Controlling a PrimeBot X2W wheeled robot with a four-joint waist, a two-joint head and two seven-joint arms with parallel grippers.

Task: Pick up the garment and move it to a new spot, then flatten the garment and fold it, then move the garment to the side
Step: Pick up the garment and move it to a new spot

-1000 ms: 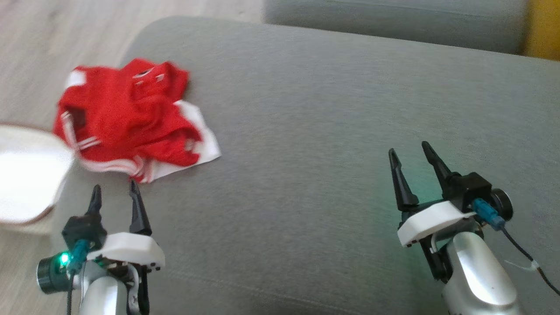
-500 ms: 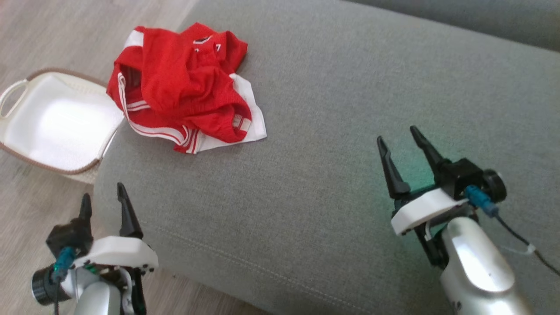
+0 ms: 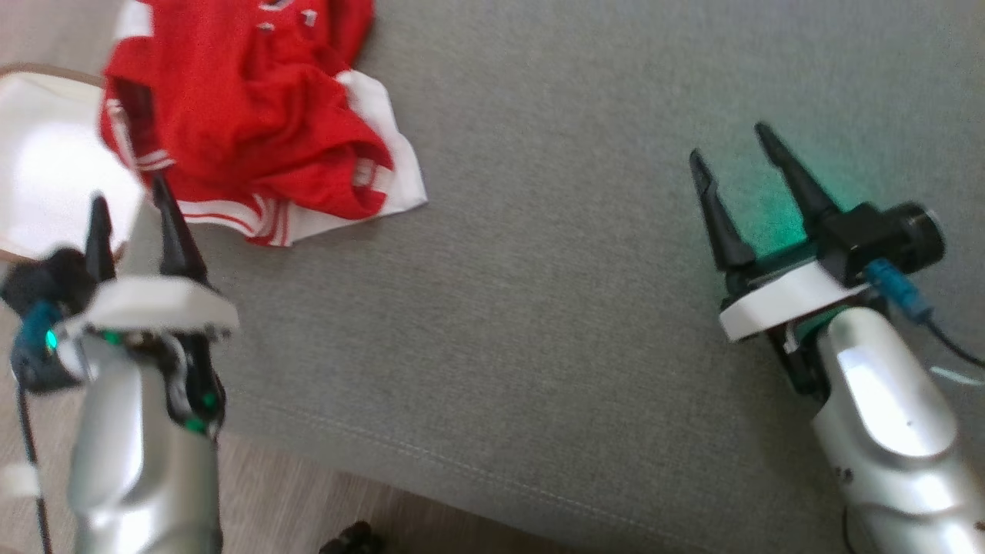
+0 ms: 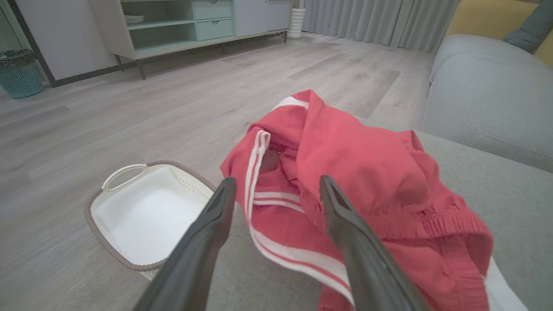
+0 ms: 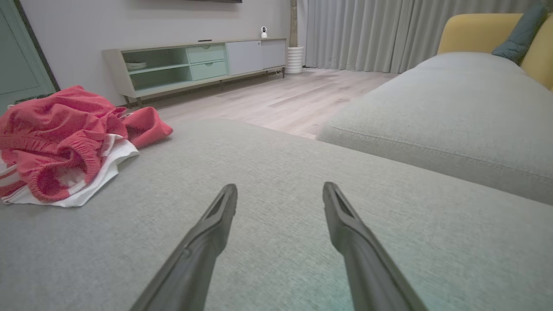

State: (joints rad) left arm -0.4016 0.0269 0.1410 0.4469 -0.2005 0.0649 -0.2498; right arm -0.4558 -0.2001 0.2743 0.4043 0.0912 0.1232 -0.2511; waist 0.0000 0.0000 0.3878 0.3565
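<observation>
Red garment (image 3: 246, 115) lies crumpled on the grey sofa (image 3: 539, 308). Left gripper (image 3: 127, 192) gapes wide just beside its striped edge, empty; right gripper (image 3: 729, 141) is equally wide, empty, well apart.

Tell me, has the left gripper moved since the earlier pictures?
Yes. Judged against the garment, the left gripper has come forward: its open fingers stood short of it before and now reach its near edge.

Home living room: grey fabric sofa (image 5: 389, 129), pale plank floor (image 4: 129, 108), low sideboard (image 5: 194, 65) with green shelves and drawers, full-length grey curtains (image 5: 358, 34), yellow armchair (image 5: 471, 30), white laundry basket (image 4: 190, 188) on the floor at the sofa's edge.
</observation>
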